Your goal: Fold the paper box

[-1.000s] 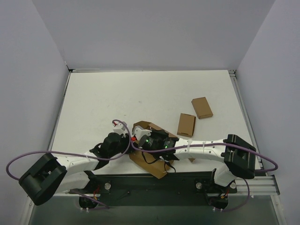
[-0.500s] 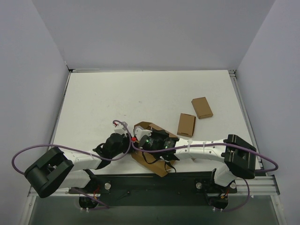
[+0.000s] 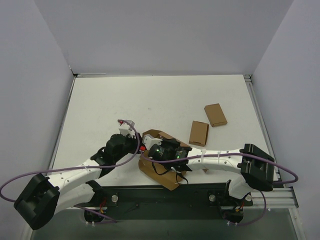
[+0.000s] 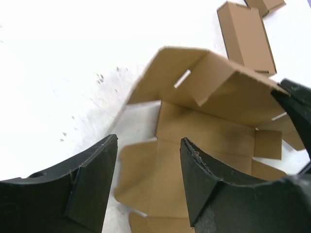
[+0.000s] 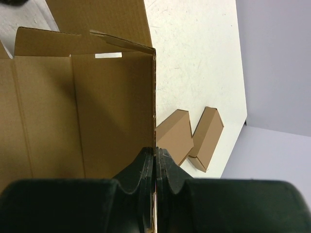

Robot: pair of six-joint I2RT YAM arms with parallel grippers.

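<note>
My left arm reached in from the 7 o'clock corner of the desk (image 3: 125, 105). My left pincer (image 4: 149, 145) hung with its jaws apart and nothing between them. Through the gap, its wrist camera showed cardboard lying beneath. Whether either finger touched that cardboard, I could not tell.

The paper box (image 3: 161, 177) sat near the desk's 6 o'clock edge, just in front of my two bases, and was only partly formed. One panel with a narrow slit stood tilted up on the far side. Flat flaps lay spread on the desk below it, and one corner reached over the near edge toward 6 o'clock. From above, both wrists hid much of its middle.

My right arm came in from the 5 o'clock corner, stretched toward 9 o'clock. My right pincer (image 5: 155, 154) was closed tight on the thin upright edge of a box wall, one finger on each face.

Further toward 2 o'clock from the box lay two small folded cartons, apart from it and from each other. The nearer carton (image 3: 198, 133) lay closer to the box, and the farther carton (image 3: 215, 114) lay beyond it at a slight angle.
</note>
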